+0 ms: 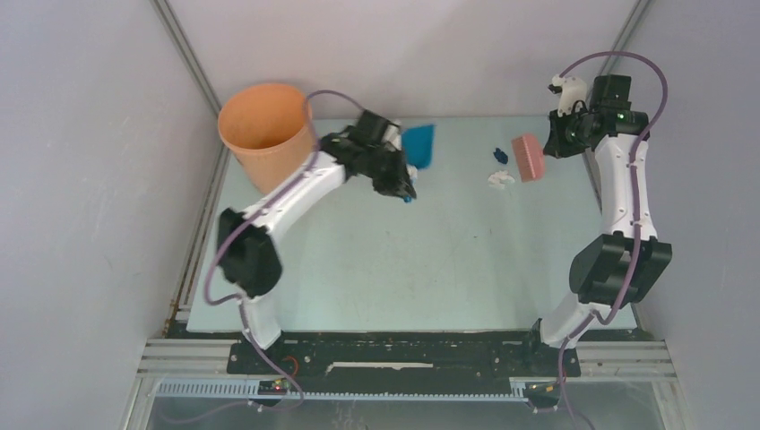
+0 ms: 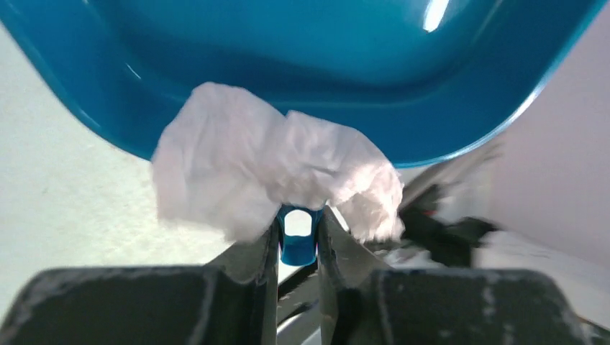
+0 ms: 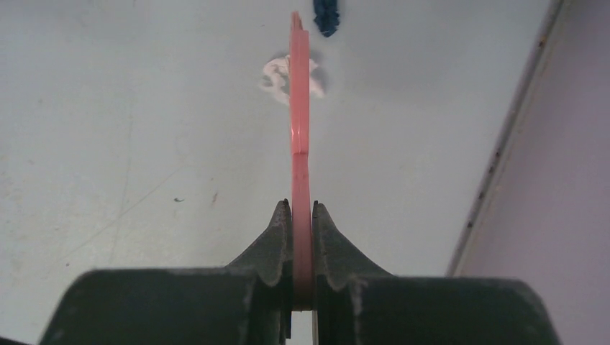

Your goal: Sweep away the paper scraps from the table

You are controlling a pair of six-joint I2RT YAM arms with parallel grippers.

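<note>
My left gripper (image 1: 399,179) is shut on the handle of the blue dustpan (image 1: 419,145), at the far middle of the table (image 1: 403,260). In the left wrist view my gripper (image 2: 298,233) clamps the blue handle, and a white crumpled paper scrap (image 2: 266,169) lies in the dustpan (image 2: 324,65) against its handle end. My right gripper (image 1: 560,143) is shut on the pink brush (image 1: 528,157) at the far right. A white scrap (image 1: 500,178) and a dark blue scrap (image 1: 500,155) lie on the table just left of the brush. Both scraps also show in the right wrist view, white (image 3: 275,75) and dark blue (image 3: 327,16), beyond the brush (image 3: 300,108).
An orange bucket (image 1: 266,133) stands at the far left corner, next to my left arm. Grey walls close in the table on the left, back and right. The right wall's rail (image 3: 503,144) runs close beside the brush.
</note>
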